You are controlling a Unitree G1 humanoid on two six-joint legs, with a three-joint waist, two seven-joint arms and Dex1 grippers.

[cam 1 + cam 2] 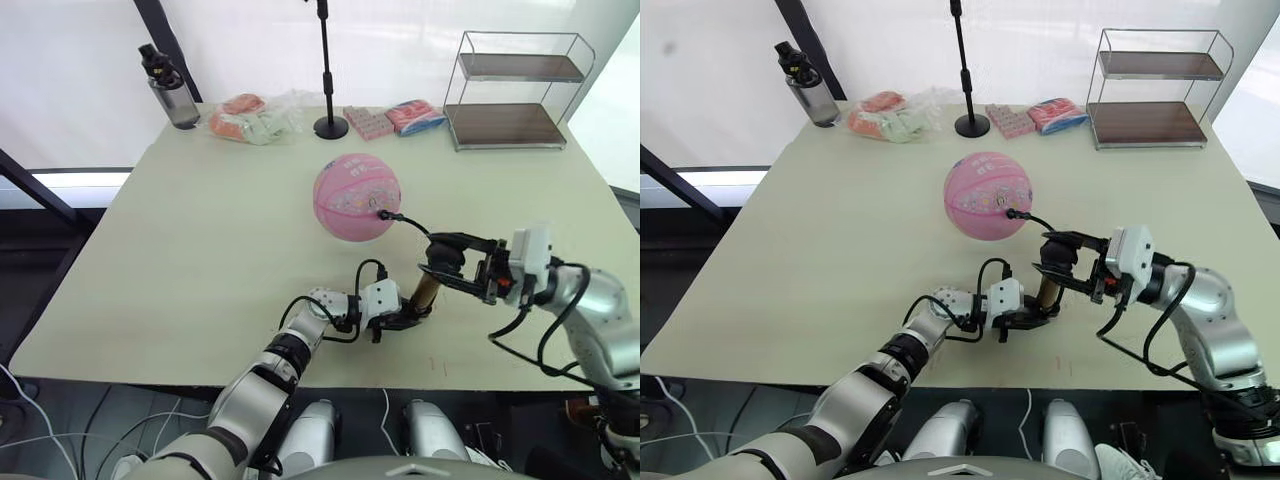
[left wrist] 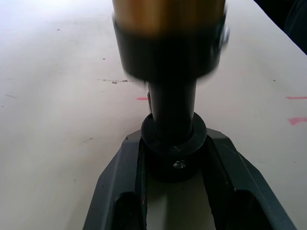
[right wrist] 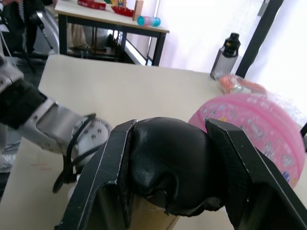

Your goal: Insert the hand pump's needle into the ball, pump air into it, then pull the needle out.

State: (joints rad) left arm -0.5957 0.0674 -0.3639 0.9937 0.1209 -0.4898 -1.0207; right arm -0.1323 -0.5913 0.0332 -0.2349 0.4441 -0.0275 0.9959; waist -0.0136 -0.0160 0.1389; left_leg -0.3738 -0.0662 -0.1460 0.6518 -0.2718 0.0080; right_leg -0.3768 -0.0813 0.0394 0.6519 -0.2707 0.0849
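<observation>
Pumping step, by the look of it. Needle (image 1: 381, 213) seated at the valve on the near-right face of the ball (image 1: 357, 196), black hose running from it down to the hand pump (image 1: 424, 292). Pump standing tilted on the table (image 1: 180, 250), just in front of the ball, toward the robot.

Left gripper (image 1: 405, 318) low at the pump's base, fingers (image 2: 225, 172) closed snug around the black bottom fitting, gold barrel rising above it. Right gripper (image 1: 443, 262) on top, fingers (image 3: 240, 163) clamped either side of the black rounded, knob-like handle, handle close to the barrel's top cap. Probably near the bottom of a stroke, or about to start one; can't tell which.

Next move: draw the handle up along the barrel's axis, then press down, base pinned by the left. Off-axis pull likely to tip the pump or tug the hose, and the ball is free to roll, so needle could lever out. Extraction not yet due.

Surface: pale cream tabletop, matte, a few small pink marks near the pump. Along the far edge: dark water bottle (image 1: 172, 90), bagged orange and green packets (image 1: 255, 120), black stand (image 1: 330, 95), pink wrapped packets (image 1: 395, 118), two-tier wire shelf (image 1: 512, 92). Bright white backdrop behind; second table with coloured items farther off in the right wrist view.
</observation>
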